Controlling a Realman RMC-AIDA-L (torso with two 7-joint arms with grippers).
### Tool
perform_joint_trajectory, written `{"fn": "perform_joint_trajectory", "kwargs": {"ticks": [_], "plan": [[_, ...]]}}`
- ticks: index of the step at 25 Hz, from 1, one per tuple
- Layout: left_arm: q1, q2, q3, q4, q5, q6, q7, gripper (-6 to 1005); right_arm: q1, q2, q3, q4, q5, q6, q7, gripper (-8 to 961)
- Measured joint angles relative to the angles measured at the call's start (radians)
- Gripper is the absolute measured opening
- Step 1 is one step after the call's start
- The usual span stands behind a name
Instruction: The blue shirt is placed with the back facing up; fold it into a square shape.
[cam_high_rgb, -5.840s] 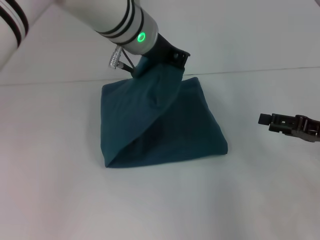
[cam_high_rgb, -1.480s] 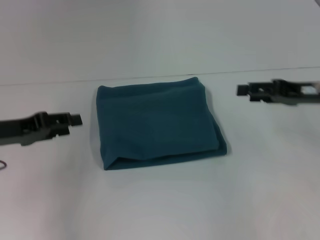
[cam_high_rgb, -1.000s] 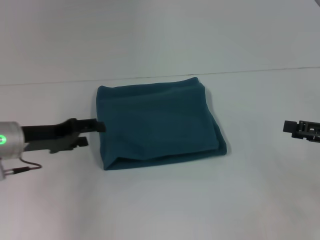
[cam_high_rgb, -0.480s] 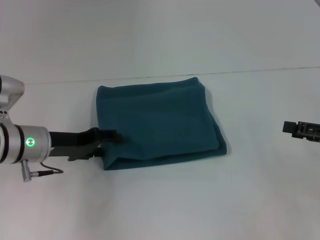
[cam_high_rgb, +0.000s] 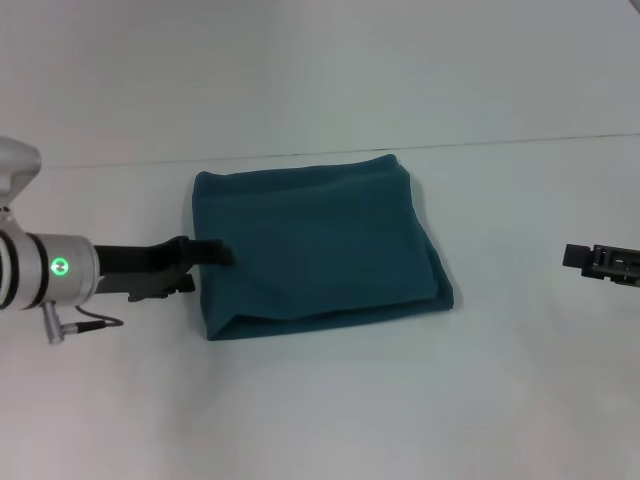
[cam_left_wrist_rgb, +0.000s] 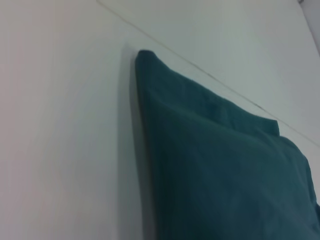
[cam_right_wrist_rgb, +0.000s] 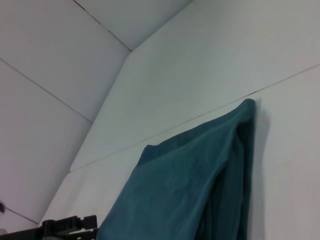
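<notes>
The blue shirt (cam_high_rgb: 318, 245), folded square, no lettering seen, is touched at its edge by the left tool (cam_high_rgb: 212, 254); its fingers are open.

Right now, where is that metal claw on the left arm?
In the head view the left gripper reaches in from the robot's left, its tips over the left edge of the folded blue shirt on the white table.
</notes>
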Motion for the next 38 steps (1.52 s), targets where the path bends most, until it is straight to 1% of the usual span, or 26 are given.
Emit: {"fn": "perform_joint_trajectory", "kwargs": {"ticks": [6,8,12,14,17,23,28,33,35,38], "plan": [[-0.055,-0.001,0.007,-0.083,0.0,-0.055,0.007,787,0.002,0.001,0.0,0.003,0.0,0.0,-0.001,729],[-0.078,-0.002,0.027,-0.111,0.0,-0.071,0.009,782,0.001,0.001,0.0,0.004,0.0,0.0,-0.003,729],[-0.1,-0.007,0.065,-0.119,0.01,-0.083,-0.014,773,-0.001,0.001,0.001,0.005,0.0,-0.001,-0.009,729],[-0.098,-0.015,0.066,-0.094,0.018,-0.082,-0.021,769,-0.002,0.001,0.002,0.006,0.0,-0.001,-0.009,729],[-0.091,-0.022,0.068,-0.066,0.023,-0.078,-0.025,695,-0.002,0.001,0.003,0.006,0.001,-0.001,-0.009,728],[-0.095,-0.023,0.079,-0.07,0.028,-0.081,-0.025,547,0.001,0.002,0.003,0.006,0.001,0.0,-0.01,729],[-0.097,-0.025,0.085,-0.071,0.028,-0.082,-0.026,315,0.002,0.002,0.003,0.006,0.001,0.001,-0.01,729],[-0.095,-0.03,0.086,-0.052,0.028,-0.052,-0.025,213,0.002,0.003,0.004,0.007,0.0,0.002,-0.01,729],[-0.082,-0.032,0.086,-0.019,0.027,0.002,-0.022,198,0.003,0.004,0.004,0.007,0.001,0.003,-0.009,729],[-0.033,-0.04,0.086,0.073,0.027,0.114,-0.026,175,0.003,0.004,0.004,0.007,0.004,0.002,-0.003,729]]}}
